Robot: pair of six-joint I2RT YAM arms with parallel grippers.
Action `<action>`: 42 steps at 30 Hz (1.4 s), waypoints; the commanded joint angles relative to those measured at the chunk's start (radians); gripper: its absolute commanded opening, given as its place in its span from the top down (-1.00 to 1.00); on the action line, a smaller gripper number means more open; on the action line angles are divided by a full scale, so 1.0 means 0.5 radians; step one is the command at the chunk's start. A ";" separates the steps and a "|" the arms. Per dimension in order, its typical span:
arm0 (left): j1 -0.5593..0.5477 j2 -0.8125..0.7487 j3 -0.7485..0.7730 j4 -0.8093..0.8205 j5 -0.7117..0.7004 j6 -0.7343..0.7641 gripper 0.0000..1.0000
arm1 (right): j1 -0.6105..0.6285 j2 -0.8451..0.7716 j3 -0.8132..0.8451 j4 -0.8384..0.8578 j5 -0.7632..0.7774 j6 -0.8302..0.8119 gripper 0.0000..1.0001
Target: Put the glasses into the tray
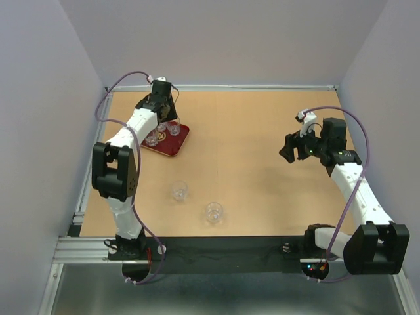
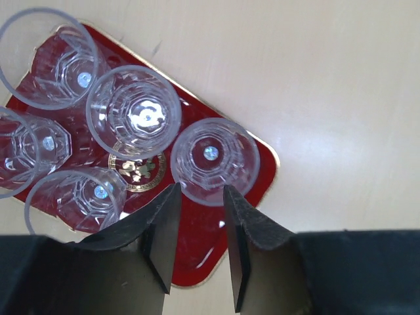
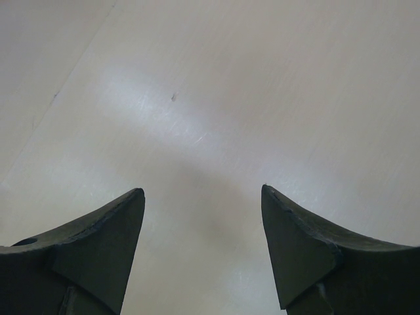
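The dark red tray [image 2: 197, 256] with its gold emblem [image 2: 136, 170] holds several clear glasses, among them one nearest my fingers [image 2: 213, 161] and one in the middle [image 2: 134, 111]. My left gripper [image 2: 200, 193] hovers over the tray's back right part, its jaws a narrow gap apart with nothing between them. In the top view the tray [image 1: 177, 149] lies at the far left under my left gripper [image 1: 165, 108]. Two more glasses [image 1: 179, 191] [image 1: 213, 212] stand on the table nearer the arms. My right gripper [image 1: 289, 147] [image 3: 200, 190] is open and empty over bare table at the right.
The wooden table [image 1: 249, 170] is bounded by grey walls at the back and sides. A metal rail [image 1: 85, 190] runs along the left edge. A black strip [image 1: 223, 252] lies along the near edge by the arm bases.
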State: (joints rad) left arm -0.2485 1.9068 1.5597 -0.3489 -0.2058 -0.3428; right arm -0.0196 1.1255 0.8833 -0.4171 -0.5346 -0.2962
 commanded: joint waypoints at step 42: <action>0.003 -2.117 -2.012 -0.318 0.764 -0.830 -0.14 | -0.025 -0.036 -0.058 0.092 -0.060 -0.037 -0.54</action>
State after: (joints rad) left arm -0.2485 0.8371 0.5789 -0.5163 0.1635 -0.7422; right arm -0.0204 1.1141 0.8665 -0.4103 -0.5583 -0.3004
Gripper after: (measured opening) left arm 0.581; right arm 0.767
